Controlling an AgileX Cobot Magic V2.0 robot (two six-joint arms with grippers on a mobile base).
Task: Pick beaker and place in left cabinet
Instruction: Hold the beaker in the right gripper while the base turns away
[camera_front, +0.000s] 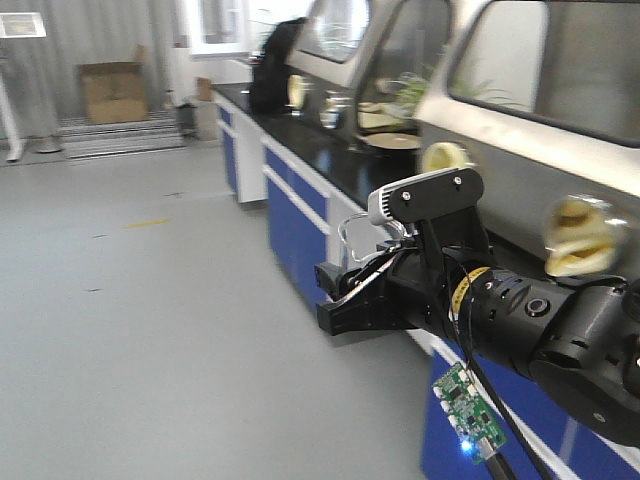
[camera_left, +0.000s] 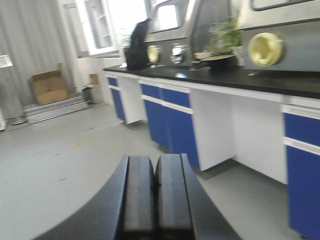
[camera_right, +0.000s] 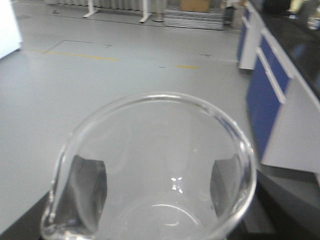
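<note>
Right wrist-mounted view is filled by the beaker (camera_right: 150, 170), seen from above its open mouth; the right gripper (camera_right: 157, 190) pinches it, its dark pads (camera_right: 90, 192) showing through the glass on opposite sides of the wall; the pouring lip sits at the lower left of the rim. In the front-facing view the same beaker (camera_front: 362, 238) rides at the tip of the right gripper (camera_front: 355, 290), carried in the air beside the lab bench (camera_front: 300, 150) with blue doors, well above the grey floor (camera_front: 150, 300); its long axis looks roughly upright, though the glass is faint there. The left gripper (camera_left: 156, 200) has its fingers pressed together with nothing between them.

The left cabinet appears in none of the views; only the bench, the glove boxes (camera_front: 540, 90) and open floor are visible. So the beaker is already in the right arm's keeping, and the placing likely turns on bringing that cabinet into sight first; which way it lies from the beaker cannot be told here. The rim should stay level in transit.
</note>
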